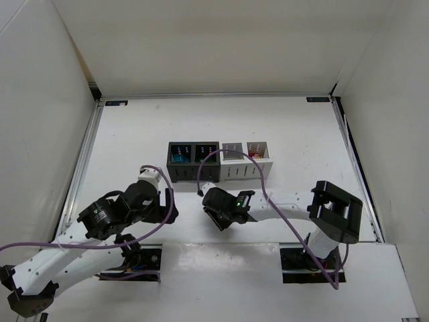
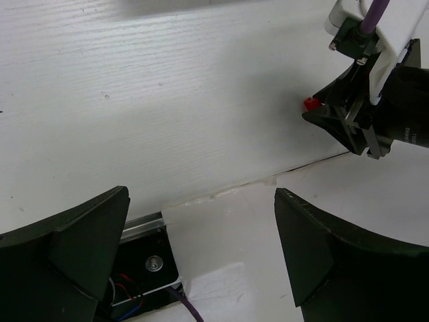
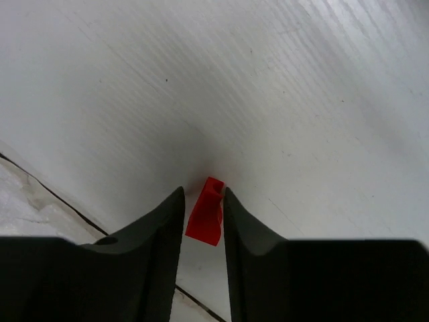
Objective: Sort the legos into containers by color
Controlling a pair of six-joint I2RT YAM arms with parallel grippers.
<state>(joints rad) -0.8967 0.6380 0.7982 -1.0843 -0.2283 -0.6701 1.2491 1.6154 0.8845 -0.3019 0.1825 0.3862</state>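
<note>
A small red lego [image 3: 205,212] lies tilted on the white table between the fingers of my right gripper [image 3: 203,194], which is closing on it, low on the table. The left wrist view shows the same lego [image 2: 309,104] at the tip of the right gripper [image 2: 335,117]. My left gripper [image 2: 201,228] is open and empty over the table's near edge. In the top view the right gripper [image 1: 216,220] sits in front of the containers and the left gripper [image 1: 167,204] is to its left. The black bins [image 1: 193,176] and the white bins [image 1: 247,172] stand mid-table.
A light blue piece [image 1: 177,157] shows in the left black bin, a red one [image 1: 255,155] in the right white bin. Purple cables [image 1: 201,168] loop in front of the bins. A seam and a metal rail [image 2: 144,221] run along the near edge.
</note>
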